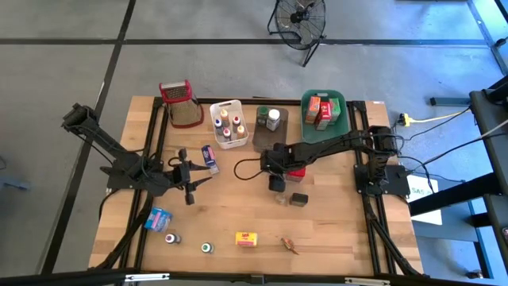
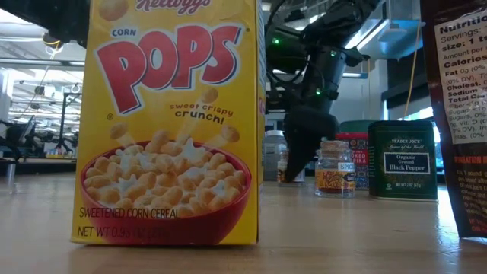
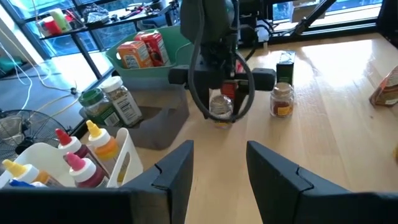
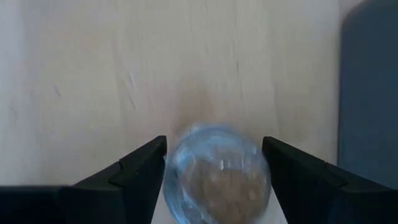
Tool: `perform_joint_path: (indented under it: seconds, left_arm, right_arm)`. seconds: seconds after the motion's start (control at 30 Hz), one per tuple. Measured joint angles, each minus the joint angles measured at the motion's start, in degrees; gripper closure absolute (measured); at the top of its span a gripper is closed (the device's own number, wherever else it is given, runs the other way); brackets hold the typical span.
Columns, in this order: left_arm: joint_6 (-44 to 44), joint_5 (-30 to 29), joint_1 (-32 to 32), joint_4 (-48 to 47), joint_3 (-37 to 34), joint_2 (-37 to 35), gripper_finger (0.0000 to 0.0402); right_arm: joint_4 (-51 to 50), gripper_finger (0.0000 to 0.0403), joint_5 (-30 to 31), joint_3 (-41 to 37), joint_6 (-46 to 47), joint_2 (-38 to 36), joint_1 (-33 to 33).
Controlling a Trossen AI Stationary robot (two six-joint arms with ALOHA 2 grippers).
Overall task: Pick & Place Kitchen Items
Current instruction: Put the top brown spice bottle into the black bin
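Filling most of the low view, the yellow Corn Pops box (image 2: 173,122) is standing upright at the near edge of the wooden table (image 1: 333,230); from above it is lying between a green-capped jar (image 1: 206,248) and a small brown packet (image 1: 290,245).

Right arm: it is reaching from its base at the table's right edge leftward across the table, elbow bent, wrist pointing straight down. The right gripper (image 1: 276,182) is hanging near the table's centre with its fingers (image 4: 140,168) spread apart. A clear glass jar (image 4: 216,174) is sitting between them in the right wrist view, its top facing the camera. Whether the fingers are touching the glass cannot be told. In the left wrist view the same jar is appearing directly below the dark wrist. Just beside it, a spice jar (image 3: 282,101) and a black pepper tin (image 2: 403,160) are standing upright.

Left arm: it is extending from the left edge toward the centre, forearm low and roughly level. The left gripper (image 1: 190,179) is hovering above bare wood, fingers (image 3: 177,171) partly apart and holding nothing, pointing toward the right gripper.

Behind, a white tub (image 1: 228,123) is holding bottles with coloured caps, a brown tub (image 1: 269,131) is holding two shakers, and a green tub (image 1: 324,99) is holding orange and red boxes. A blue box (image 1: 209,156) is lying just ahead of the left gripper.
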Motion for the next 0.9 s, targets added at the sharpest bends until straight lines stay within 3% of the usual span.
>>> perform_joint_path:
  seconds: [0.67,0.9]
  left_arm:
    - [0.07,0.51,0.0,-0.38,0.0,0.0,0.0258]
    - [0.04,0.5,-0.01,-1.43,0.0,0.0,0.0258]
  right_arm:
    - [-0.24,0.0137,-0.24,-0.02,-0.16,0.01,-0.03]
    - [-5.06,0.0138,-0.31,3.38,0.69,0.01,0.08]
